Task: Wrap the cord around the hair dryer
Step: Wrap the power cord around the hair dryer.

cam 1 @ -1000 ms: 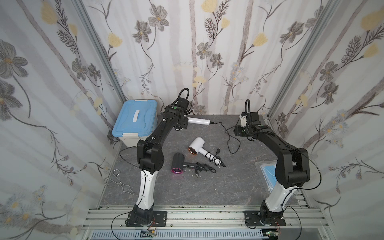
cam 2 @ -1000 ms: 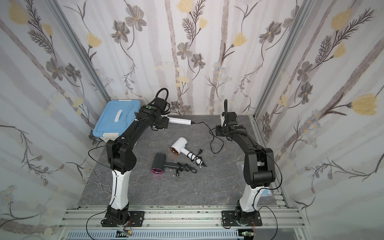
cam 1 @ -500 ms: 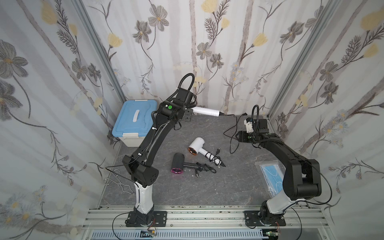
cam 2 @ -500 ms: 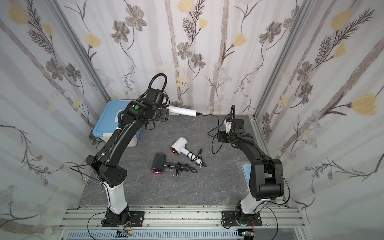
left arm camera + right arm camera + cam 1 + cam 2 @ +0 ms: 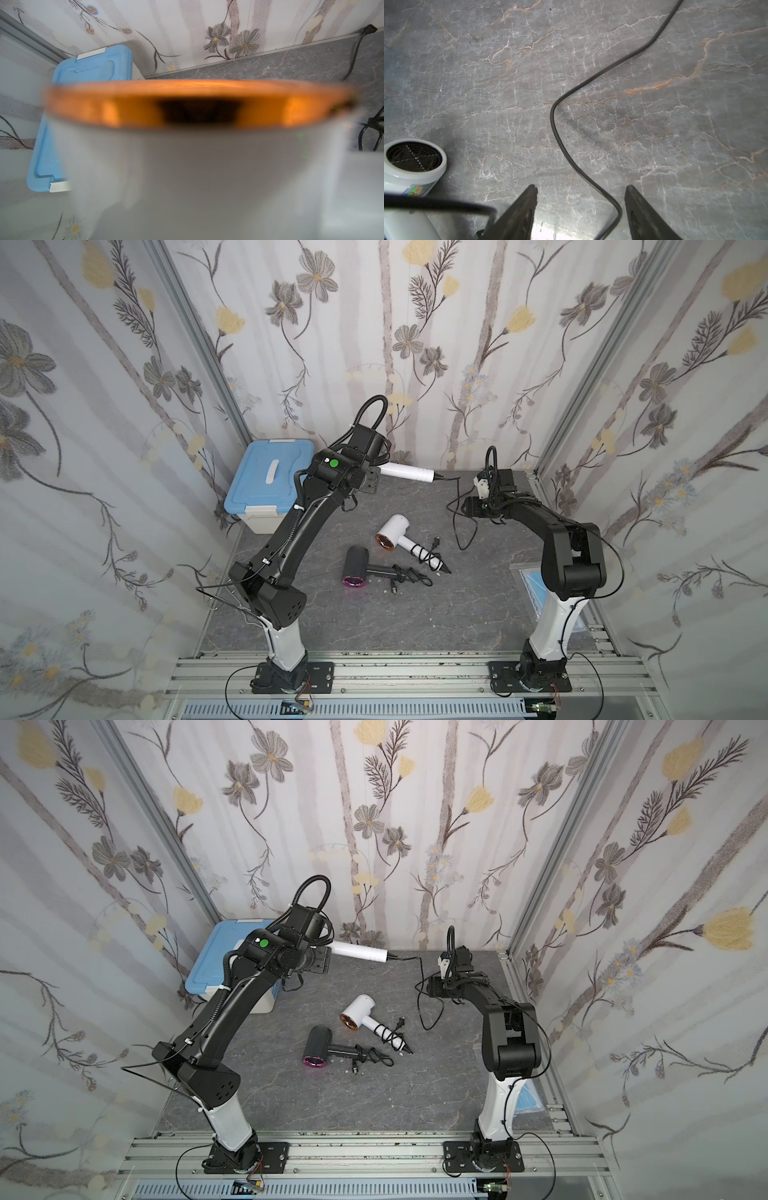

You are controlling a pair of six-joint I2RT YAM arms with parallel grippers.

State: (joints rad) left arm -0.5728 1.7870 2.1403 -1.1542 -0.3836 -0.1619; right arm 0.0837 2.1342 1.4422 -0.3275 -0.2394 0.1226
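We had lifted the white hair dryer [image 5: 409,472], clamped in the left gripper [image 5: 374,477]; the right gripper [image 5: 581,188] stood open astride the cord [image 5: 556,128], and we needed to pinch it before winding.

Bare stone in front, clutter behind

Nearer the rail [image 5: 415,670] than the lying white hair dryer [image 5: 398,531], the tabletop [image 5: 374,622] is mostly bare. A black hair dryer [image 5: 356,570] lies just beside it, a slack cord [image 5: 552,122] loops to its right, a blue-lidded storage box [image 5: 268,485] stands behind-left, and what looks like a blue packet [image 5: 524,587] sits front-right.
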